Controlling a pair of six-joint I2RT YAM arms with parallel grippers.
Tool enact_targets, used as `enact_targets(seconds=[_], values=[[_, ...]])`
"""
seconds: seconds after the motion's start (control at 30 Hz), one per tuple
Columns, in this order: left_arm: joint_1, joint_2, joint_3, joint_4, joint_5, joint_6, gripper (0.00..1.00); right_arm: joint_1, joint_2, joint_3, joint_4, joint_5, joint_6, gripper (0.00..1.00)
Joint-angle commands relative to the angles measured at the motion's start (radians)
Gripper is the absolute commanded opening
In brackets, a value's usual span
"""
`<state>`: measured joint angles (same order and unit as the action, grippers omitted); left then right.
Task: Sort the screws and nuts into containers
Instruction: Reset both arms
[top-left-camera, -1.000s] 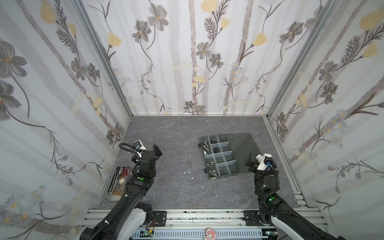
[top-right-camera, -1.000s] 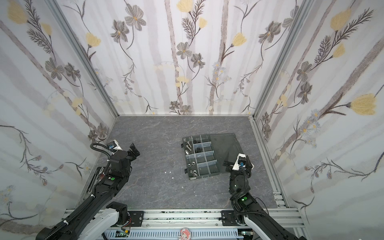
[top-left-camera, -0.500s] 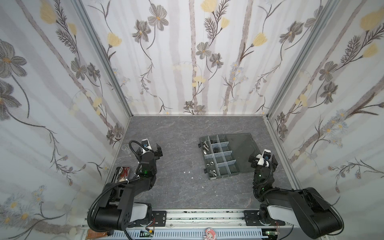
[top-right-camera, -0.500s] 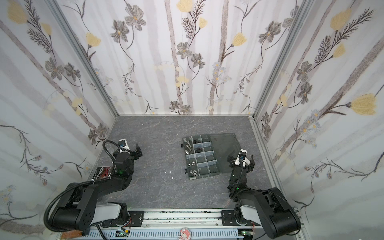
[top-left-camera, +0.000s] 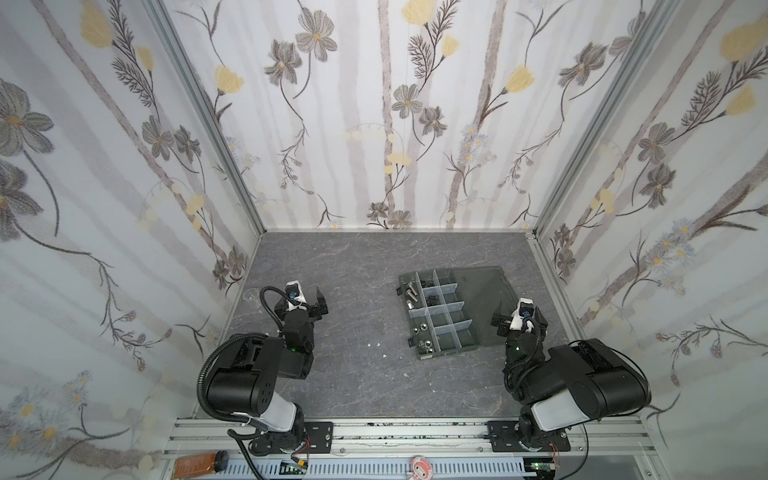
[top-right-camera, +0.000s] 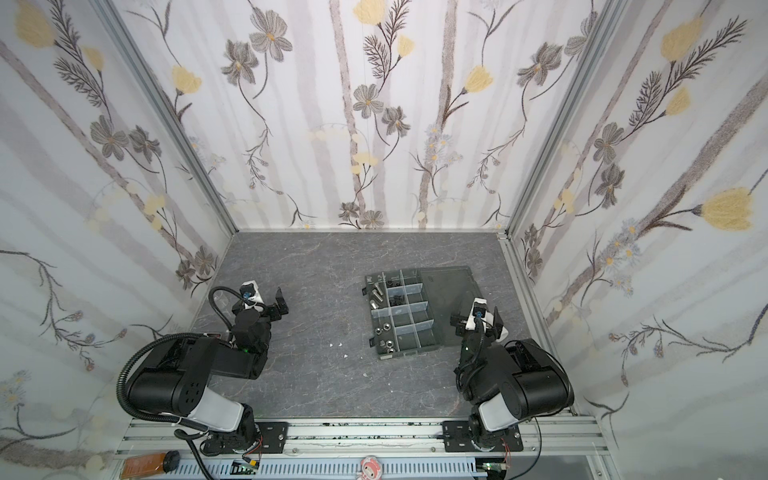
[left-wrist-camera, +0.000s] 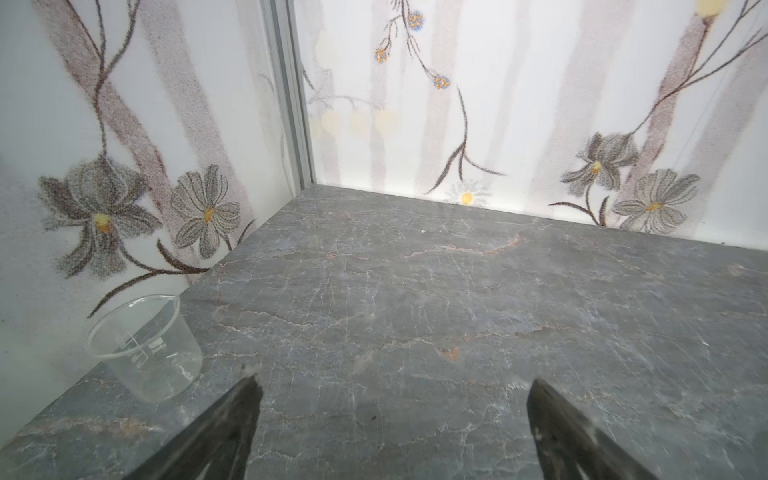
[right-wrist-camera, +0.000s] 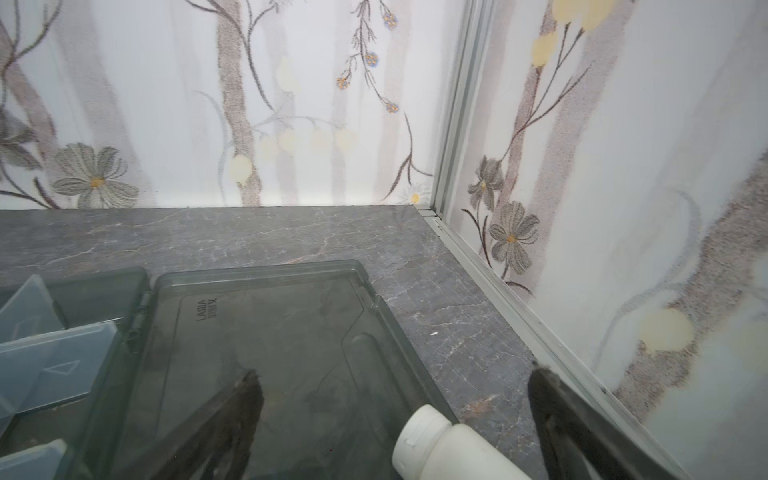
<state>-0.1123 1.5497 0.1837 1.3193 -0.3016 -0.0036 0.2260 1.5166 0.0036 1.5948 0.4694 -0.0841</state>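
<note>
- A clear cup (left-wrist-camera: 145, 349) stands by the wall just beside the left fingers (left-wrist-camera: 237, 419); its printed marks are too small to read.
- The left fingers are spread wide over bare surface (left-wrist-camera: 415, 311), holding nothing.
- The screws (top-left-camera: 411, 296) lie in the far-left of the compartments (top-left-camera: 457, 328), well apart from both arms; the nuts (top-left-camera: 420, 329) lie in neighbouring ones.
- The right fingers (right-wrist-camera: 232, 415) are spread wide above the open lid (right-wrist-camera: 266, 332), which seems to read "LARIA".
- A white bottle (right-wrist-camera: 440, 444), cut off at the picture's edge, lies between them.
</note>
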Motion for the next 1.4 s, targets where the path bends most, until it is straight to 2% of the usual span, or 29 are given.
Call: enact_targets(seconds=[0.0, 0.03, 0.13, 0.2, 0.3, 0.33, 0.43, 0.5, 0.53, 1.37], values=[[-0.003, 0.071, -0.073, 0.315, 0.022, 0.014, 1.0, -0.001, 0.007, -0.076, 0.249, -0.075, -0.022, 0.99], [-0.017, 0.079, -0.089, 0.364, -0.005, 0.023, 1.0, -0.003, 0.017, -0.073, 0.249, -0.096, -0.026, 1.0], [-0.021, 0.071, -0.063, 0.313, -0.011, 0.029, 1.0, -0.02, 0.038, -0.059, 0.247, -0.12, -0.021, 0.99], [-0.013, 0.052, -0.023, 0.205, -0.001, 0.014, 1.0, -0.024, 0.042, -0.056, 0.248, -0.119, -0.017, 0.99], [0.055, 0.038, 0.058, 0.023, 0.1, -0.041, 1.0, -0.04, 0.066, -0.026, 0.246, -0.106, -0.002, 0.99], [0.079, 0.038, 0.062, 0.012, 0.15, -0.056, 1.0, -0.047, 0.063, -0.002, 0.213, -0.084, 0.012, 0.99], [0.082, 0.038, 0.061, 0.014, 0.15, -0.058, 1.0, -0.09, -0.014, 0.133, -0.171, -0.074, 0.088, 0.99], [0.082, 0.038, 0.06, 0.016, 0.151, -0.056, 1.0, -0.16, -0.01, 0.197, -0.285, -0.204, 0.133, 0.99], [0.081, 0.037, 0.059, 0.016, 0.151, -0.058, 1.0, -0.187, -0.01, 0.196, -0.287, -0.237, 0.152, 0.99], [0.074, 0.037, 0.06, 0.018, 0.143, -0.051, 1.0, -0.183, -0.006, 0.191, -0.265, -0.257, 0.133, 1.0]])
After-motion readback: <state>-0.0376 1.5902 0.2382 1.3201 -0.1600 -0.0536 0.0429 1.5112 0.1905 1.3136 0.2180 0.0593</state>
